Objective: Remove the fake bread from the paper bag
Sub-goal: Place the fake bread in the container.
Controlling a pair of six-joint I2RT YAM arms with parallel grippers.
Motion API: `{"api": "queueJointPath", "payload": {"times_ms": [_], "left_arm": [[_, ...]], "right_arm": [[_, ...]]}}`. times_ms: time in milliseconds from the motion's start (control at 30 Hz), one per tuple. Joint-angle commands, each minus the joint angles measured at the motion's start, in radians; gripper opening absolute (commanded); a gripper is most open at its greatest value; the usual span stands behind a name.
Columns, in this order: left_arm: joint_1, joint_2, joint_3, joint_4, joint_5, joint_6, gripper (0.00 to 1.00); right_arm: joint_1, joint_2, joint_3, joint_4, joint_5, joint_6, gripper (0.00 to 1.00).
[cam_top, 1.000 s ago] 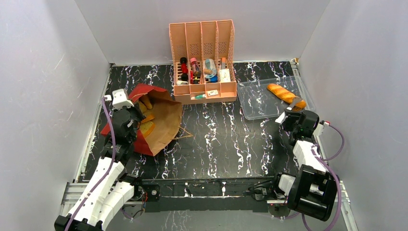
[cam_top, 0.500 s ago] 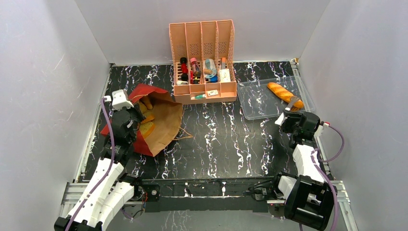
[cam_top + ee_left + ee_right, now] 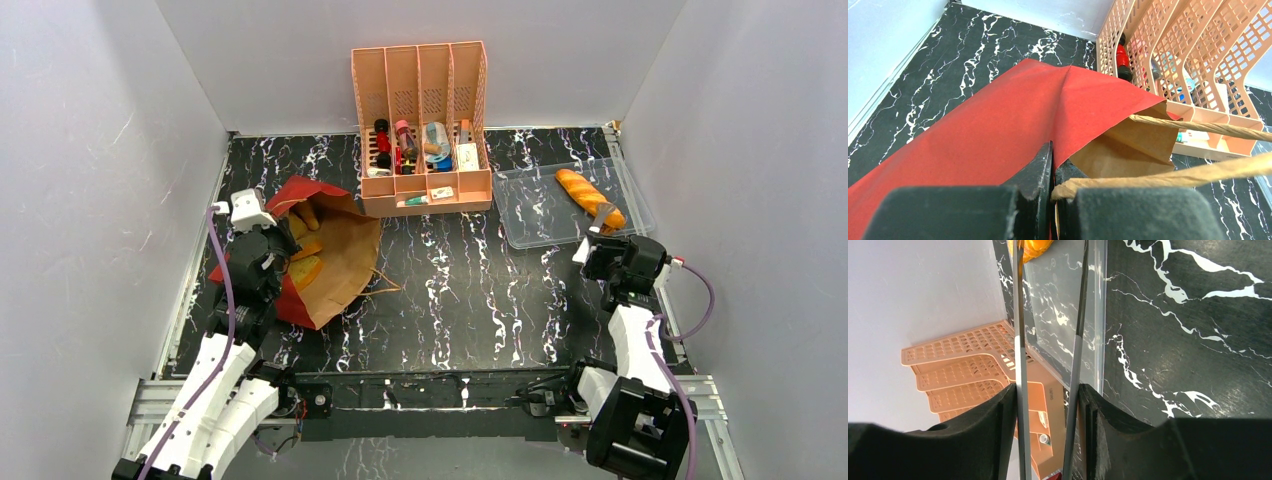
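Observation:
The paper bag (image 3: 340,255) lies on its side at the left, mouth open toward the right. Toy bread pieces show inside it: an orange-brown slice (image 3: 305,267) and a golden piece (image 3: 303,213). My left gripper (image 3: 280,258) is shut on the bag's red rim and a handle loop, seen close in the left wrist view (image 3: 1054,175) with the red paper (image 3: 998,125). A golden baguette (image 3: 589,197) lies in the clear tray (image 3: 535,205). My right gripper (image 3: 600,243) holds grey metal tongs (image 3: 1076,340), whose tips are at the baguette's end (image 3: 1030,247), partly between them.
The pink slotted organizer (image 3: 425,130) with small bottles and boxes stands at the back centre, also in the left wrist view (image 3: 1188,55) and the right wrist view (image 3: 968,365). Grey walls close in the left, back and right of the black marble table (image 3: 470,290).
My right gripper has moved only a little, and the tongs' tips are still at the end of the baguette, which stays in the tray. The left gripper and the bag have hardly moved.

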Motion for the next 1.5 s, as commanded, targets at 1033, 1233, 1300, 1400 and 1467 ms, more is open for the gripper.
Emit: {"api": "queueJointPath", "payload": {"times_ms": [1033,1233,1300,1400,1467], "left_arm": [[0.0,-0.043,0.008,0.009,0.007,-0.009,0.0],[0.0,-0.045,0.01,0.006,0.006,-0.011,0.0],[0.0,-0.046,0.011,0.004,0.007,-0.013,0.0],[0.0,-0.046,0.007,0.001,0.01,-0.015,0.0],[0.0,-0.044,0.005,-0.002,0.014,-0.019,0.0]], "right_arm": [[-0.026,-0.066,0.068,0.007,-0.143,0.064,0.41],[-0.026,-0.077,0.098,-0.015,-0.167,0.052,0.41],[-0.025,-0.082,0.109,-0.016,-0.175,0.043,0.41],[-0.021,-0.088,0.125,-0.014,-0.186,0.019,0.4],[-0.012,-0.089,0.139,-0.005,-0.188,-0.002,0.39]]}}
